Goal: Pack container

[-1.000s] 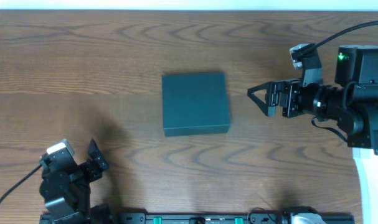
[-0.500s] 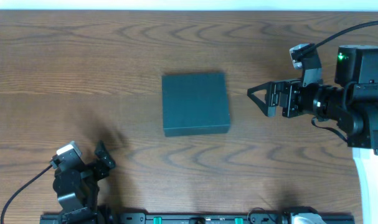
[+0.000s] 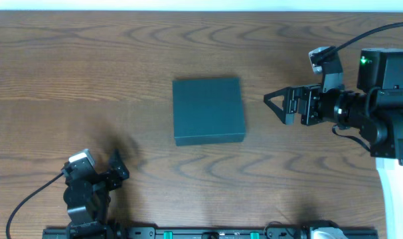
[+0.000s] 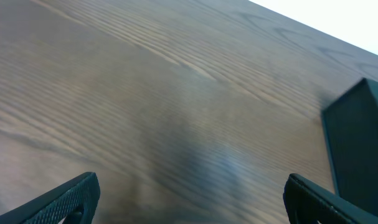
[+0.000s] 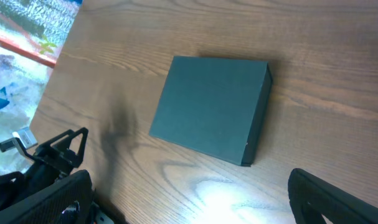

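Observation:
The container (image 3: 208, 109), a dark green square box, lies flat with its lid shut in the middle of the wooden table. It shows whole in the right wrist view (image 5: 212, 107) and as a dark corner at the right edge of the left wrist view (image 4: 362, 143). My left gripper (image 3: 117, 166) is open and empty near the front left edge, well short of the container; its fingertips frame bare wood (image 4: 190, 196). My right gripper (image 3: 275, 105) is open and empty to the right of the container, pointing at it, with its fingers wide apart (image 5: 189, 199).
The brown wooden table (image 3: 88, 73) fills the view. A black rail (image 3: 208, 233) runs along the front edge. The right arm's forearm shows at the right edge. No snack packets show in any view.
My left arm has shifted to the right along the front edge and its gripper has swung toward the container. The right arm and the container have not moved.

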Tool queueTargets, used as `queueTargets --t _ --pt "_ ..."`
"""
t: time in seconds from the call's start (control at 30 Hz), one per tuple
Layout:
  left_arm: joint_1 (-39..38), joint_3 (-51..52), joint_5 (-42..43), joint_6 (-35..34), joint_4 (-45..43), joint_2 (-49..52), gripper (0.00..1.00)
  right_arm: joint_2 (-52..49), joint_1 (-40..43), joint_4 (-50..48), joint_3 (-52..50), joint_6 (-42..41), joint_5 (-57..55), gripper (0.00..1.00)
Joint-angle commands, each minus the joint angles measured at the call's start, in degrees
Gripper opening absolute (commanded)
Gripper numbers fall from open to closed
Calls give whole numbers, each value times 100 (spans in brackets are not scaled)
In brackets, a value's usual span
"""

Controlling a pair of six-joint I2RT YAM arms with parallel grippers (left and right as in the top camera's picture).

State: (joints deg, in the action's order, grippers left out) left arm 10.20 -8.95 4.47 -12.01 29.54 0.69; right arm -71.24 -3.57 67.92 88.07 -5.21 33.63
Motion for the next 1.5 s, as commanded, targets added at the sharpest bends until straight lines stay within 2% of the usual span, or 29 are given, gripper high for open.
queueTargets --t 0.0,0.77,0.93,1.0,1.17,1.47 --pt "-133 87 -63 48 -17 -50 95 4 -26 2 15 13 20 99" --pt "-118 87 -59 44 -20 -48 95 4 -26 2 15 15 17 99" --pt "-118 87 -59 44 -20 -48 95 127 -70 -11 -61 162 -1329 99" --pt "-118 87 -59 44 -20 -48 95 422 -238 -313 -348 426 -1812 99" --pt "-118 87 -59 42 -20 -48 95 1768 -595 -1674 -1871 1180 -1987 99" --pt "-118 87 -59 44 -20 -48 95 4566 -658 -2732 -4920 1176 -2337 99"
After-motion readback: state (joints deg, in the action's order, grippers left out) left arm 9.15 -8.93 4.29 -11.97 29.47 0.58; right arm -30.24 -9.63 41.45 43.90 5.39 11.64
